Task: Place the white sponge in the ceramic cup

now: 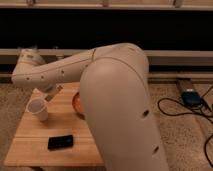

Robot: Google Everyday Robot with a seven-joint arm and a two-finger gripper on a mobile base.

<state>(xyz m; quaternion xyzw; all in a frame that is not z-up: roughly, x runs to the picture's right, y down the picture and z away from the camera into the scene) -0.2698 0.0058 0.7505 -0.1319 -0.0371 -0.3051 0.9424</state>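
Note:
The ceramic cup (38,109) is small, white and tapered, and stands upright on the left part of the wooden table (30,150). My arm reaches in from the right across the table to the left, and it covers much of the view. The gripper (54,92) shows only partly under the arm, just up and to the right of the cup and a little above its rim. The white sponge is not visible; I cannot tell whether it is in the gripper, in the cup or behind the arm.
An orange bowl (77,104) sits right of the cup, half hidden by the arm. A black phone (60,142) lies near the table's front edge. On the floor at the right are a blue device (191,97) and black cables (175,107). A dark wall stands behind.

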